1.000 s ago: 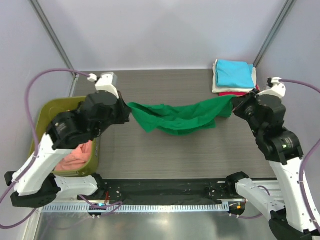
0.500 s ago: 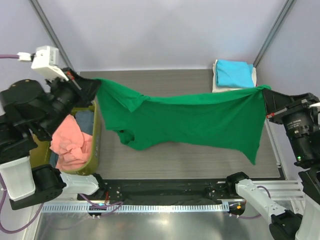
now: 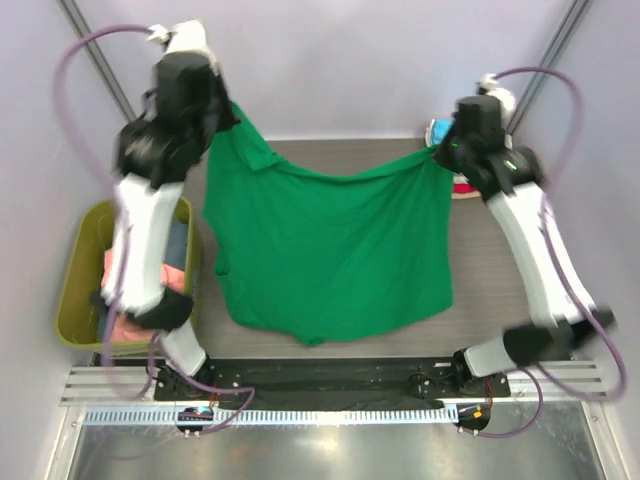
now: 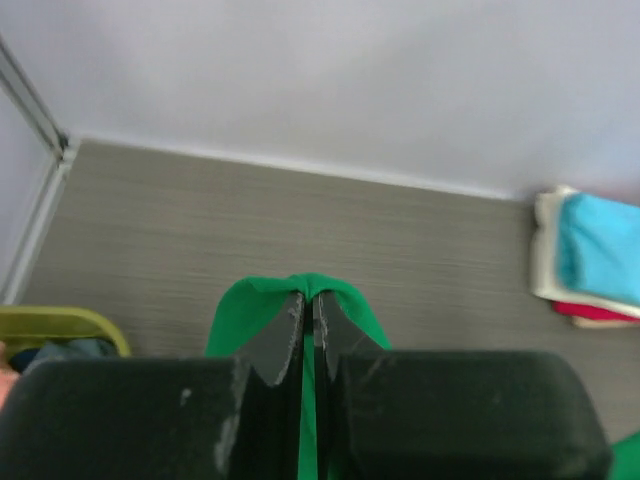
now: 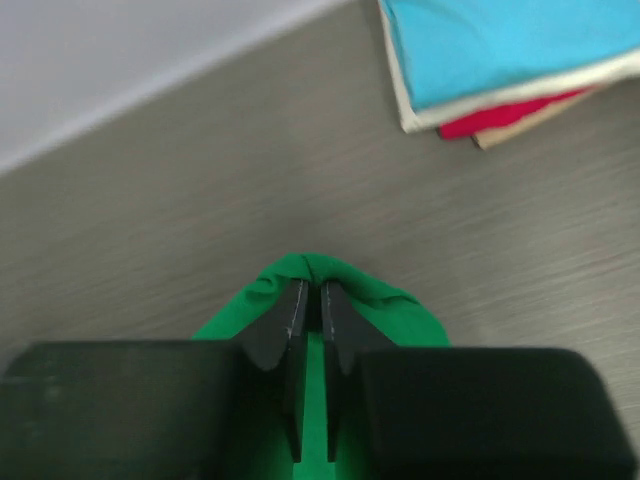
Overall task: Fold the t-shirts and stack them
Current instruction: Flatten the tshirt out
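Observation:
The bright green t-shirt hangs spread out above the table, held by its two far corners. My left gripper is shut on the far left corner; green cloth bulges past its tips. My right gripper is shut on the far right corner, cloth wrapped over its tips. A folded stack with the cyan t-shirt on top, then cream and red, lies at the far right. Salmon-pink and dark blue-grey shirts lie in the tub.
The olive-green tub stands at the left edge of the table, its rim also in the left wrist view. The grey wood-grain table ends at the back wall. Metal frame posts rise at both back corners.
Both arms swung toward the back of the table, carrying the green shirt from stretched sideways to hanging open and flat. Both grippers kept their hold.

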Controlling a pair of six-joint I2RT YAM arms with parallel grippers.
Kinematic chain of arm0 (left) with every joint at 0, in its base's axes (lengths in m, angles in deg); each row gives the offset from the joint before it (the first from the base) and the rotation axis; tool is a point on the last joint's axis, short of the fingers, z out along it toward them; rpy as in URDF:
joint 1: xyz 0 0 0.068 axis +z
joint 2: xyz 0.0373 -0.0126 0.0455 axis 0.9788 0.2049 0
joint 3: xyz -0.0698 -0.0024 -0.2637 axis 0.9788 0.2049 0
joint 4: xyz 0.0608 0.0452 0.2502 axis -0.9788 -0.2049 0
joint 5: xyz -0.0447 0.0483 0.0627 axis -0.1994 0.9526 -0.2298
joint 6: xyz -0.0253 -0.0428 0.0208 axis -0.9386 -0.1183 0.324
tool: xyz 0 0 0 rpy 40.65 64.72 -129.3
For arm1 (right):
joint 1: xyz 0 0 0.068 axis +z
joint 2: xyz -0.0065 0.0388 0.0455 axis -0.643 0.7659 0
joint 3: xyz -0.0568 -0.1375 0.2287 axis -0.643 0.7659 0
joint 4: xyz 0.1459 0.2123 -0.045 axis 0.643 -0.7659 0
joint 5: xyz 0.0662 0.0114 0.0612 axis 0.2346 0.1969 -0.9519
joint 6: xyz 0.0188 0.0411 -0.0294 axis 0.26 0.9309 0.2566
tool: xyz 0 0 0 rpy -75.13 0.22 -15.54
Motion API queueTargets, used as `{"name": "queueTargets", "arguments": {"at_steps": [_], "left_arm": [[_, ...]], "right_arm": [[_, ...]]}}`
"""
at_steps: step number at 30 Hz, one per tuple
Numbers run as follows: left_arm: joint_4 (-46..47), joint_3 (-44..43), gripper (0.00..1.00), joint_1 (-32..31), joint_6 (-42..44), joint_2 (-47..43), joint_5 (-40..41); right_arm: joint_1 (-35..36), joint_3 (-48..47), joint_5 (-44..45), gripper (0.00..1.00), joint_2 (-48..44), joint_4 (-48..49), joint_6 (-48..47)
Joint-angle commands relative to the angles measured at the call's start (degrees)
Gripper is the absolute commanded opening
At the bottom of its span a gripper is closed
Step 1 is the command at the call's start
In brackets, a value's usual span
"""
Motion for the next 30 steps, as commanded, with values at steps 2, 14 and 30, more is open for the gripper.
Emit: {"name": "queueTargets", "arguments": {"at_steps": [2, 14, 30], "left_arm": [[-6.7, -6.3, 0.04, 16.8, -7.4, 31.4, -24.6], [3.9, 18.8, 0.69, 16.7, -6.7, 18.0, -22.5], [26.2, 64.3, 0.65, 13.5, -14.6, 6.0, -19.5]], "right_arm": [[-5.9, 1.1, -2.5, 0.42, 17.2, 1.9, 0.3], [-2.7, 10.9, -9.4, 1.00, 16.4, 10.0, -1.1], [1.9, 23.4, -16.8, 1.00, 23.3, 21.7, -1.6]]}}
